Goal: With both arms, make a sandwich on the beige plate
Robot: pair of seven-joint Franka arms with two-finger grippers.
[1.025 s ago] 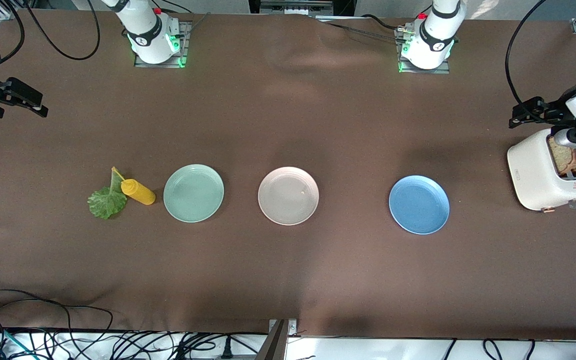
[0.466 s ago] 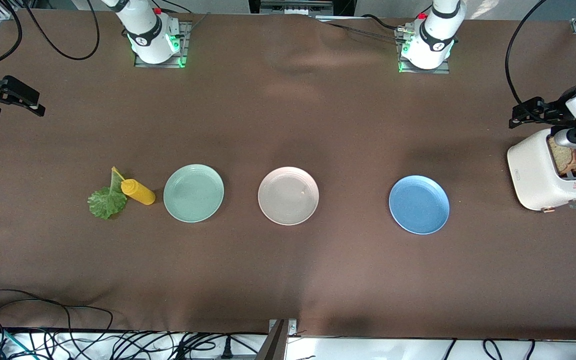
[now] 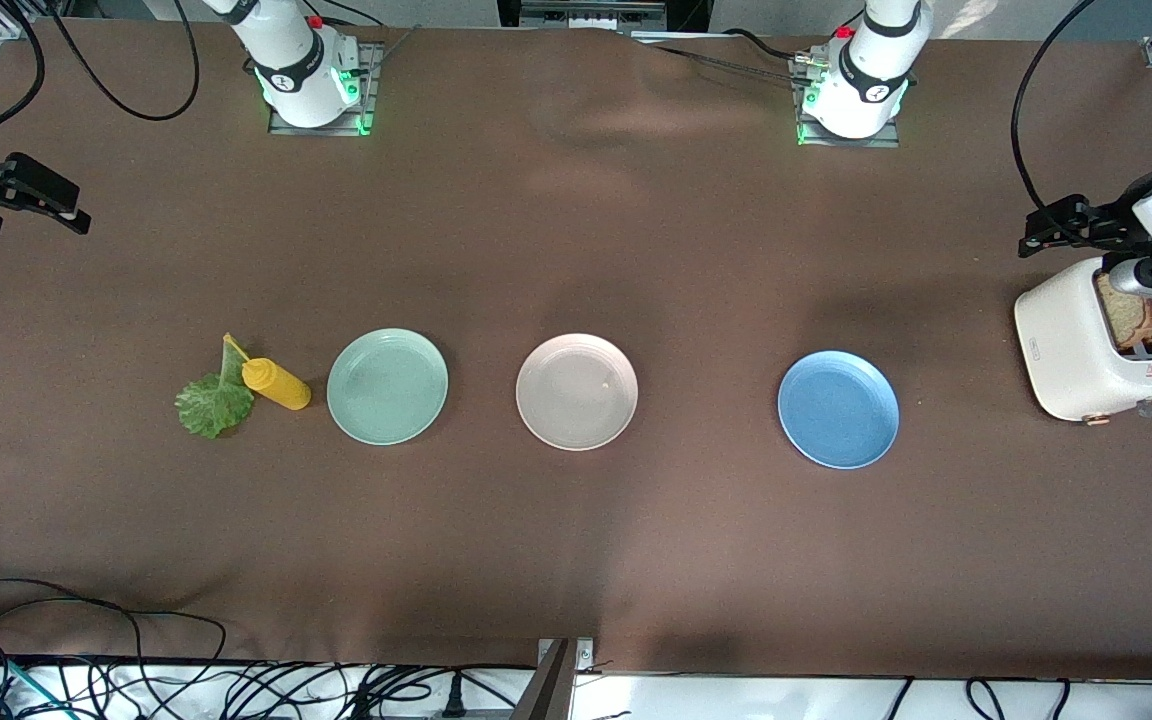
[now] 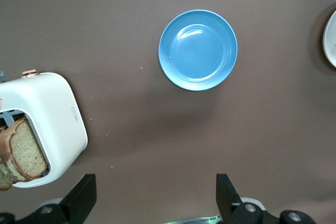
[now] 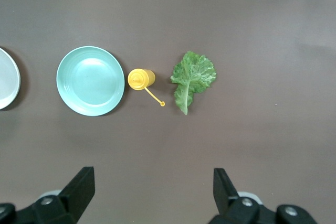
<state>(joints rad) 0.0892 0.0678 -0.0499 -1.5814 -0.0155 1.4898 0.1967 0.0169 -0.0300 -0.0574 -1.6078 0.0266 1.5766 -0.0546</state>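
Front view: beige plate (image 3: pixel 577 391) bare at centre. Bread (image 3: pixel 1141 318) in toaster (image 3: pixel 1086 345), three o'clock; lettuce (image 3: pixel 213 402) at nine. My left gripper (image 4: pixel 152 198) and right gripper (image 5: pixel 152 195) both gape (nothing held). Next: fetch bread.

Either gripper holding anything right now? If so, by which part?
Nothing is held. The left gripper hangs open over bare table beside the toaster, bread still in it. The right gripper is open too, high above the lettuce.
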